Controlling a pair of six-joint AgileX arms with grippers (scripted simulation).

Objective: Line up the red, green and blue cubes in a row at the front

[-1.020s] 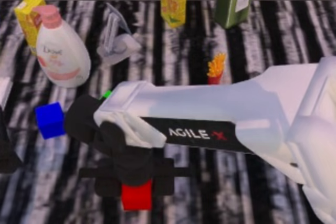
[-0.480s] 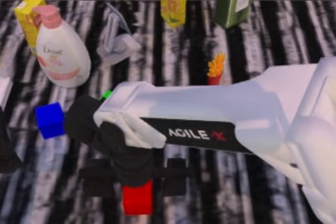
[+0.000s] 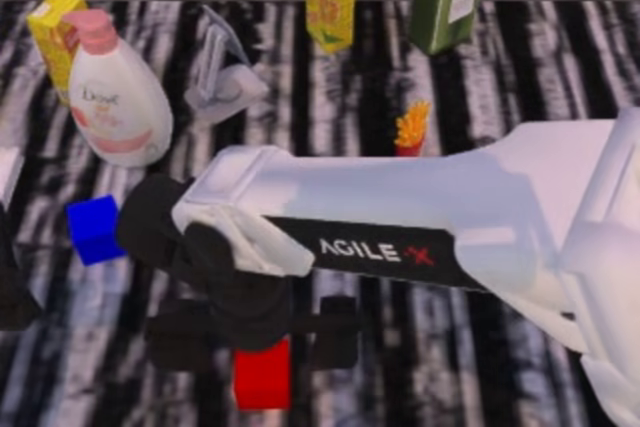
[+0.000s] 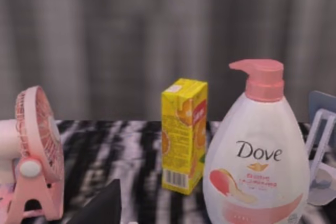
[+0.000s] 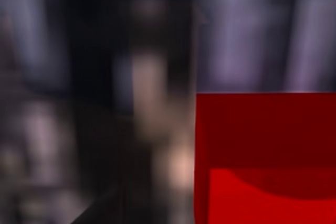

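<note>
The red cube, glossy and sharp-edged, sits on the black-and-white streaked desk at the near edge, a little left of centre. The right pincer hangs directly over it, its dark fingers spread wide to either side and clear of the cube's faces, so the grip is released and the cube stands free; half a second ago the fingers stood closer in, and the white arm has since drifted slightly left, now covering the spot where a sliver of green showed. The blue cube, equally glossy, rests well to the left and farther back, apart from the red one. Beyond it stand a rounded white pump bottle with a pink cap and a yellow juice carton; a small red carton of yellow fries sits right of centre. The left pincer stays parked at the left edge; I cannot tell its grip.
</note>
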